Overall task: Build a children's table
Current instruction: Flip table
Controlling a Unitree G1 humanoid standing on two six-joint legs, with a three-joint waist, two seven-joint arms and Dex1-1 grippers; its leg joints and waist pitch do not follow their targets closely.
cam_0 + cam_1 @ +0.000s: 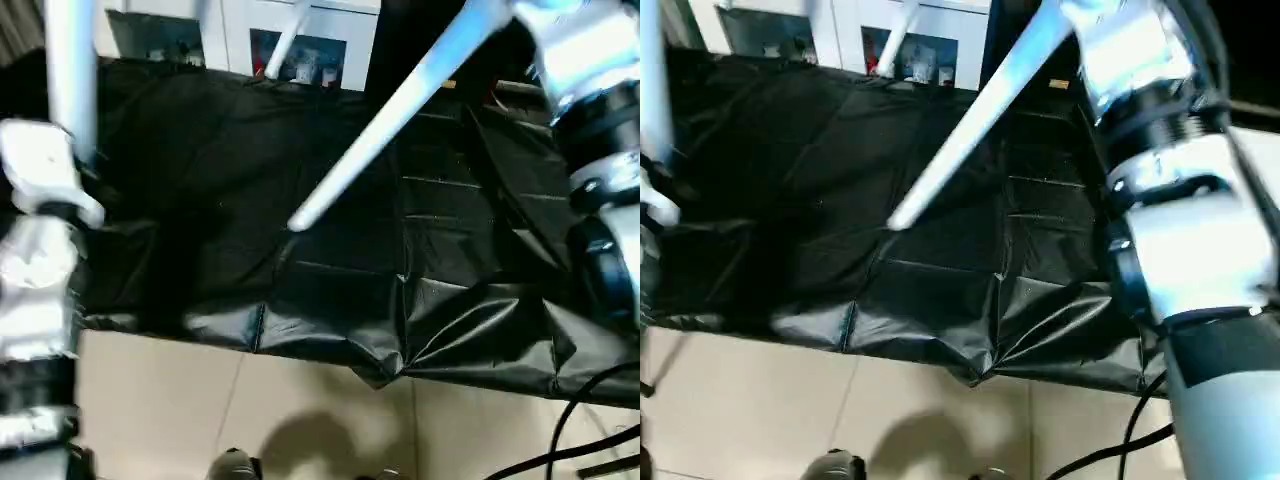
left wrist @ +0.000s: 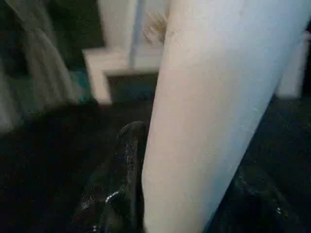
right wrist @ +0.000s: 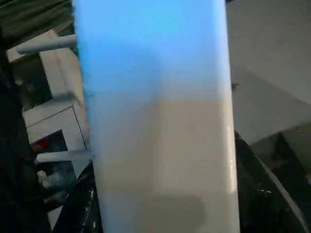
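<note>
The left gripper [image 2: 141, 194] clamps a white leg [image 1: 70, 70] upright; the right gripper [image 3: 160, 213] holds another leg [image 1: 390, 130] slanting over the black-sheeted worktable [image 1: 330, 290]. Seemingly mid-carry; next, set the table down on its legs.

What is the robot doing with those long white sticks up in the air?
The robot is partway through building a children's table. Its left end effector is clamped on one long white tube leg, held near upright at the robot's left side. Its right end effector grips another long white tube leg, which slants down over the big worktable covered in crinkled black sheeting. Both legs are already fitted to the table.
</note>
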